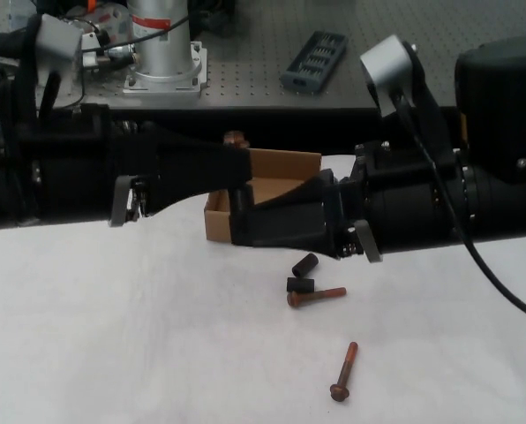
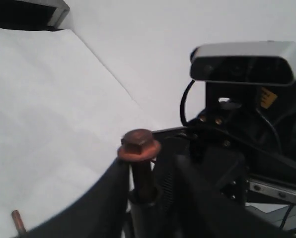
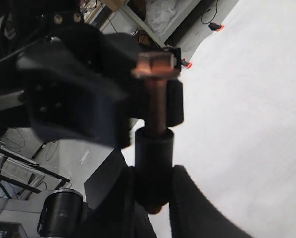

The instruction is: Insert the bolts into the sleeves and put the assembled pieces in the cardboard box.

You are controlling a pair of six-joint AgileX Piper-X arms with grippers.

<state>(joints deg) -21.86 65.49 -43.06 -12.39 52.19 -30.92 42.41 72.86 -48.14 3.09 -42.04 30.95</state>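
Currently, both end effectors meet at the centre of the high view, overlapping the cardboard box (image 1: 285, 166). The left end effector (image 2: 144, 178) is opening around a copper-coloured bolt (image 2: 139, 145), letting go of the shaft just below the hex head. The right end effector (image 3: 153, 193) is clenched on a black sleeve (image 3: 154, 158). In the right wrist view the bolt shaft enters the mouth of the sleeve, with a bare length of shaft between head and sleeve. By that judgement, insertion is in progress and the bolt is not fully seated.

On the white worktop (image 1: 113, 336), lower centre of the high view, lie a loose sleeve (image 1: 305, 264), a second sleeve (image 1: 300, 285) touching or just beside a second bolt (image 1: 320, 294), and, nearer the bottom edge, a third bolt (image 1: 343, 372).

Hazards from this state:

- Jamming. If the bolt axis tilts against the sleeve bore, further pushing may bind the shaft or twist either part in its grip.
- Slippage. The left fingers are letting go of a smooth, narrow shaft, so axial load may slide the bolt instead of seating it.
- Premature release. As the left end effector is letting go before the head reaches the sleeve, the bolt may fall out during transfer.
- Contact. The fingertips of the two arms are very close, and any further closing may make them collide.
- Missed drop. Height above the box cannot be judged, so a release here may land outside it.
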